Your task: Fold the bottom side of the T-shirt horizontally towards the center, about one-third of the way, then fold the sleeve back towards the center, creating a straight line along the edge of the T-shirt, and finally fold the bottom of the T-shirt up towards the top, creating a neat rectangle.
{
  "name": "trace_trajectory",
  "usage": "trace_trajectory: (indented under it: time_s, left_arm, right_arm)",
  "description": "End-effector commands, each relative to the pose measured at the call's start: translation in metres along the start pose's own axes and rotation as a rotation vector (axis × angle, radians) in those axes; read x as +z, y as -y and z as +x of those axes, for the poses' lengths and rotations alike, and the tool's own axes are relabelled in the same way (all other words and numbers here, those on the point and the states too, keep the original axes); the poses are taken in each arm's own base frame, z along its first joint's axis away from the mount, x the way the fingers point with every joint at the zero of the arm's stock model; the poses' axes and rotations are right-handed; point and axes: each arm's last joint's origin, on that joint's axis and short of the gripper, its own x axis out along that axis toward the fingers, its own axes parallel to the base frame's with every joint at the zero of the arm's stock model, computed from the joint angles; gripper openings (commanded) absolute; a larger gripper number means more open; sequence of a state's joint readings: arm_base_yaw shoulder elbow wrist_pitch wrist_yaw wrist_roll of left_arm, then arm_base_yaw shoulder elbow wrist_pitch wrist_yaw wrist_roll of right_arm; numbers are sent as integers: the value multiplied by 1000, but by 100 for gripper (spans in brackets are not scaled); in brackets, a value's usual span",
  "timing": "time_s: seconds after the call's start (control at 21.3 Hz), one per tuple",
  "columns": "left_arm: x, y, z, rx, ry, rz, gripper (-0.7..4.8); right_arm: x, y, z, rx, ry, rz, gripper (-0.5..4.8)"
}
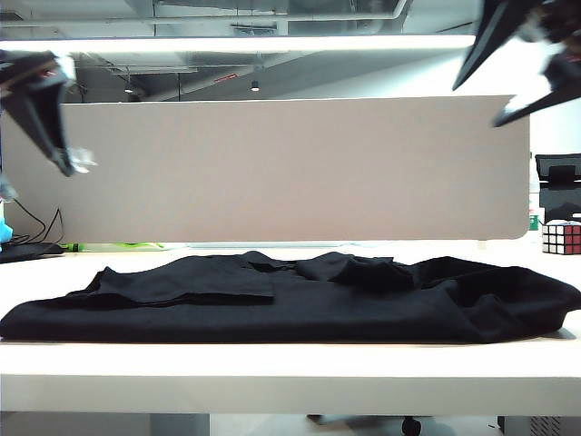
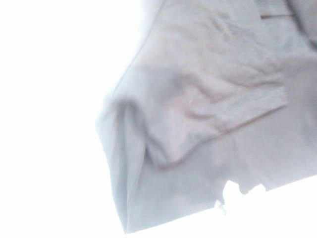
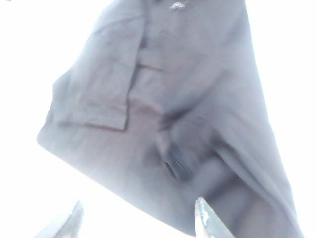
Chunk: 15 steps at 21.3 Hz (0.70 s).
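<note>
Our left gripper (image 1: 68, 163) and right gripper (image 1: 522, 68) hang open, high above the folded black cloth T-shirt (image 1: 290, 300), which still needs tidying.

Black T-shirt (image 1: 300, 304) on white counter (image 1: 272, 368); left gripper (image 1: 68, 154) and right gripper (image 1: 517, 73) black, raised; Rubik's cube (image 1: 561, 237) red, white, black-gridded; beige partition (image 1: 272, 168).

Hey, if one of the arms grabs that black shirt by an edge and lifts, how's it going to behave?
Probably floppy: the shirt lies folded and rumpled, with creases near its collar, so a lifted edge would likely drape and drag the rest. It looks light, lying thin and flat on the table. Folds may slip undone. Both grippers, left and right, hang open above it.
</note>
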<state>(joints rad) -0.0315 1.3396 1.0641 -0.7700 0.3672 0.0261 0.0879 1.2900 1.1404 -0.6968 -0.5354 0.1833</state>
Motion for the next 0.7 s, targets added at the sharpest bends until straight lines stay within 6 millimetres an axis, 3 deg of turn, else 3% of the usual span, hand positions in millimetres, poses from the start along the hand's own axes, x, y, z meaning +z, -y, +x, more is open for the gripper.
trace_trajectory:
  time_s: [0.05, 0.14, 0.28, 0.42, 0.7]
  left_arm:
    - [-26, -20, 1, -89, -18, -135, 368]
    - [-55, -33, 19, -133, -92, -217, 369]
    - [-80, -37, 38, -166, -115, -272, 369]
    - [-95, -40, 49, -163, -122, -318, 369]
    - [-102, -41, 53, -163, -141, -332, 369]
  right_arm:
    - [-39, 22, -18, 49, 28, 166, 306]
    - [-78, 42, -17, 98, 20, 297, 307]
    - [-109, 56, -10, 99, 10, 371, 307]
    - [-126, 66, 1, 92, -10, 407, 306]
    - [-144, 78, 14, 80, -4, 446, 308]
